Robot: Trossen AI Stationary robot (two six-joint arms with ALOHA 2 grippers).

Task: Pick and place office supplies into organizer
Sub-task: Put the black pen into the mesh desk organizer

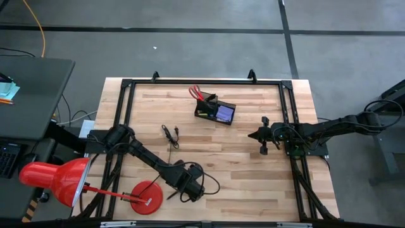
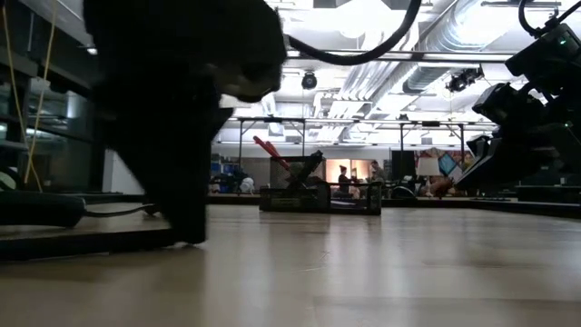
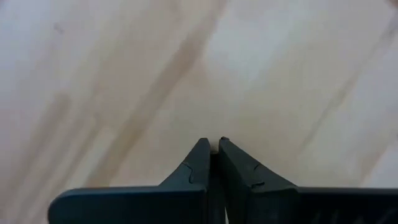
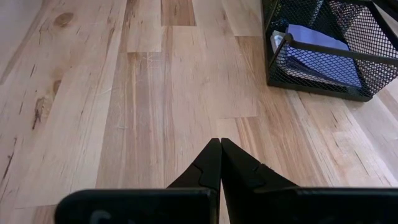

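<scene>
Overhead, organizer (image 1: 216, 112) sits at the far middle of the worktop (image 1: 253, 171), red-handled scissors (image 1: 197, 93) standing in its cup section, purple sticky-note pad (image 1: 224, 113) in the tray. Thin black cable (image 1: 171, 135) lies loose, near the middle. Left gripper (image 1: 188, 188) low at the near edge beside the red lamp base (image 1: 146, 197); right gripper (image 1: 262, 135) hovers right of the organizer.

Low view: organizer (image 2: 320, 198) well back, scissors handle (image 2: 271, 152) angled up out of it.

Left wrist: jaws closed, empty, over bare wood.

Right wrist: jaws closed on nothing; organizer (image 4: 317, 81) mesh just ahead, purple pad (image 4: 323, 59) inside.

Judgement: only the cable left loose; best to retract both arms clear without nudging the organizer.
</scene>
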